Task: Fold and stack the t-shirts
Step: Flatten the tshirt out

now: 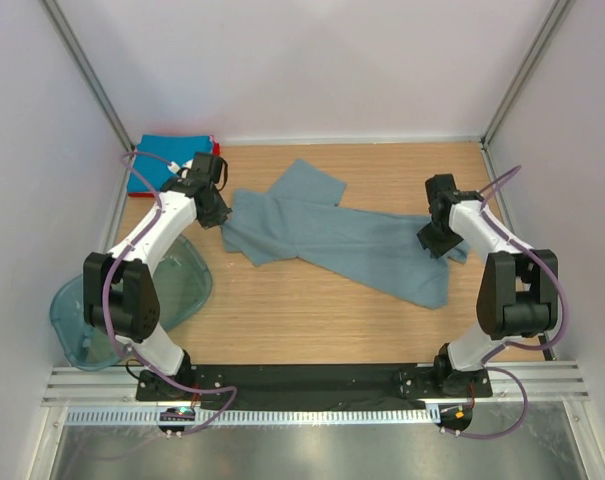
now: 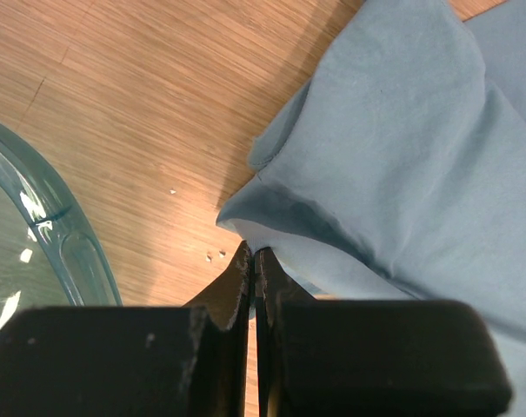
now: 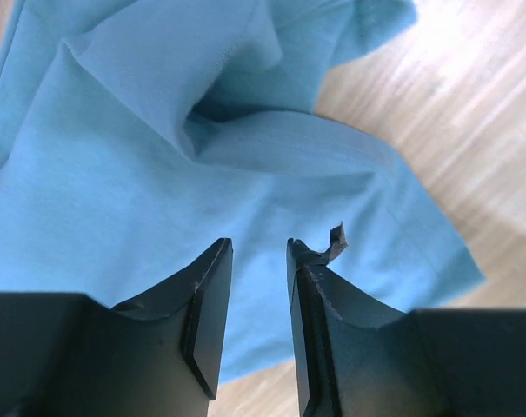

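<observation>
Wooden tabletop [image 1: 312, 320], tee [image 1: 352, 245] beneath right tool [image 1: 434, 243]

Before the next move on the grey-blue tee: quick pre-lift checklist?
1. Left gripper shut: ok.
2. Left gripper pinching the grey-blue t-shirt: cannot tell, its edge lies at the tips.
3. Right gripper gripping the shirt: not ok, open above the cloth.
4. Shirt lying flat: not ok, rumpled.
5. Folded stack apart from the shirt: ok.
6. Tub apart from the shirt: ok.
</observation>
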Motion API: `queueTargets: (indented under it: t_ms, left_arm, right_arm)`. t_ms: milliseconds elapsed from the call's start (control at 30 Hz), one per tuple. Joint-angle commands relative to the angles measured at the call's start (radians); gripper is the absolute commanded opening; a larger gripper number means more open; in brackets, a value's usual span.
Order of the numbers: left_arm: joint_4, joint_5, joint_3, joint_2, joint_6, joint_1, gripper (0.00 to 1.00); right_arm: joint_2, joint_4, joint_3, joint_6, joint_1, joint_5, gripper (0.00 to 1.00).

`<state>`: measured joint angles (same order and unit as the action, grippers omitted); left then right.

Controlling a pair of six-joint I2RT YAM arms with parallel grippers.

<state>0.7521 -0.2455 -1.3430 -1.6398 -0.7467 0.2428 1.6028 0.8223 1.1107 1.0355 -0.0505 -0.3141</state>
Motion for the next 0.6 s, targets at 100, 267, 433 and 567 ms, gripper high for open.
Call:
queueTargets:
  t_ms: [100,267,433,567]
  left_arm:
    - [-0.022,-0.028,-0.022,-0.015,0.012,0.004,0.0]
    - [-0.023,-0.025,-0.031,-0.023,0.012,0.004,0.0]
    - [-0.031,-0.009,-0.016,-0.015,0.012,0.006,0.0]
    - [-0.034,-0.003,-0.007,-0.011,0.013,0.006,0.0]
  right_arm:
    - [-0.139,0.201,-0.006,0.026,0.038,0.024,0.34]
    - [-0.217,0.154,-0.176,-0.012,0.118,0.049,0.31]
    - [-0.27,-0.13,-0.296,-0.139,0.13,0.095,0.43]
    - [-0.189,-0.232,-0.308,-0.221,0.13,0.113,0.47]
